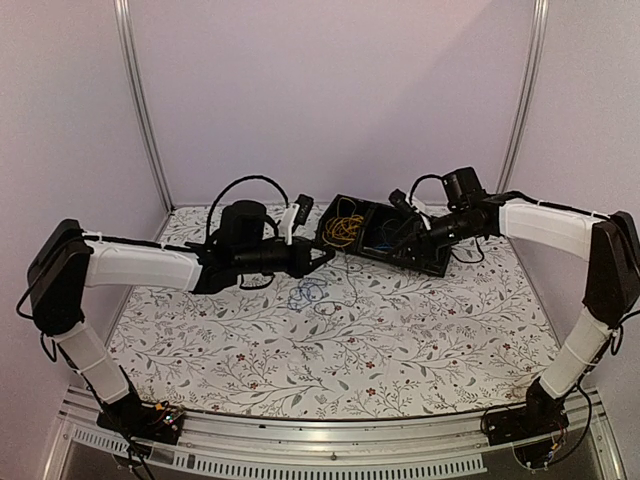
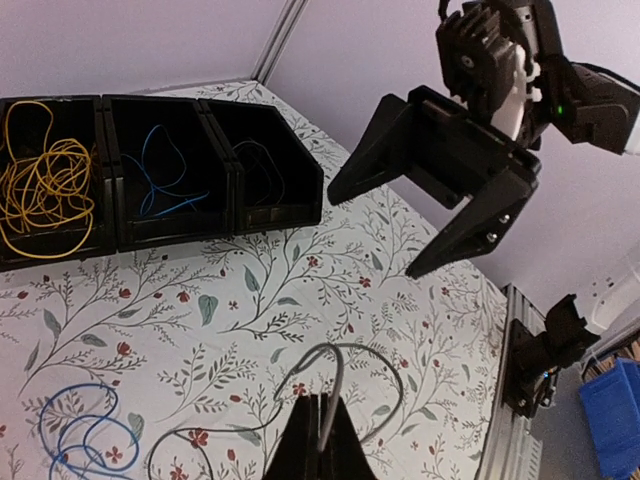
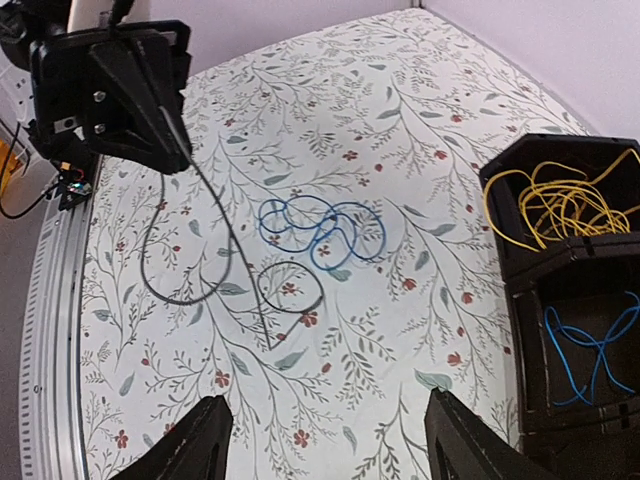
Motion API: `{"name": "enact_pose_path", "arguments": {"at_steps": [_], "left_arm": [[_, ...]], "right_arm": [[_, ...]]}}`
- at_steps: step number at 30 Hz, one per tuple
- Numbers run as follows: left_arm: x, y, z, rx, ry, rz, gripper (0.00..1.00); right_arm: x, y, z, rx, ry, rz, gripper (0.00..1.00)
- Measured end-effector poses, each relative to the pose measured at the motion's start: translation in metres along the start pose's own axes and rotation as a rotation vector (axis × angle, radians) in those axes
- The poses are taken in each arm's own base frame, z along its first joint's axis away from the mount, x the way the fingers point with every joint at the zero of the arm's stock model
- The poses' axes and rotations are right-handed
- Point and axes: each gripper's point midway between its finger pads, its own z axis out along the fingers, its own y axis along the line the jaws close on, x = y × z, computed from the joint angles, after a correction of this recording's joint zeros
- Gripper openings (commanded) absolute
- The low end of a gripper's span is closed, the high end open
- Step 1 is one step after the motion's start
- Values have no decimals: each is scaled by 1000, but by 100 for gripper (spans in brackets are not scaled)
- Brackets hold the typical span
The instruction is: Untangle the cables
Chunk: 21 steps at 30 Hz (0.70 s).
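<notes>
Left fingers (image 2: 300, 452): clenched on a black cable (image 2: 338, 372), gripped partway along. The free length arcs away and drops to the bench (image 2: 330, 260) on the near side of the black tray (image 2: 280, 212).

Right fingers (image 3: 190, 450): released, spread wide, nothing between them. They are raised near the tray. They are beside it, not above it.

Blue cable (image 3: 320, 225): loose coil flat on the bench, near side of the tray, apart from it and just beside the black cable's loops.

In the tray:
- end compartment: tangle of yellow cables (image 2: 45, 190)
- middle compartment: a second blue cable (image 2: 160, 190)
- third compartment: a thin dark cable (image 2: 262, 165)

View notes:
- Only the left wrist view shows all three compartments. The right wrist view shows the yellow and blue ones.
- The right wrist view shows the black cable hanging from the left fingers down to the bench.
- The overhead view shows the fingers of both grippers, and both arms converging on the tray at the far side of the bench.

Surface: white cover printed with grey vines and small red flowers. Metal rail along the near edge.
Room: pale lilac walls with aluminium corner posts.
</notes>
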Motion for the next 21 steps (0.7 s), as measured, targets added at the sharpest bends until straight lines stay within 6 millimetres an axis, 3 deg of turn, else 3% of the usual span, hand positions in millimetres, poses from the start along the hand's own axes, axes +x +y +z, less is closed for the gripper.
{"name": "enact_pose_path", "arguments": {"at_steps": [2, 6, 14, 16, 21], "left_arm": [[-6, -8, 3, 27, -6, 8, 0], [-15, -23, 5, 78, -14, 20, 0], [-20, -36, 4, 130, -19, 29, 0], [-21, -37, 4, 134, -20, 30, 0], [-28, -44, -2, 151, -35, 35, 0]], "right_arm": [[-8, 22, 9, -57, -7, -49, 72], [-13, 40, 26, -116, 6, -83, 77], [3, 36, 53, -162, 56, -48, 76], [5, 39, 57, -182, 63, -41, 67], [7, 47, 63, -238, 64, -32, 14]]}}
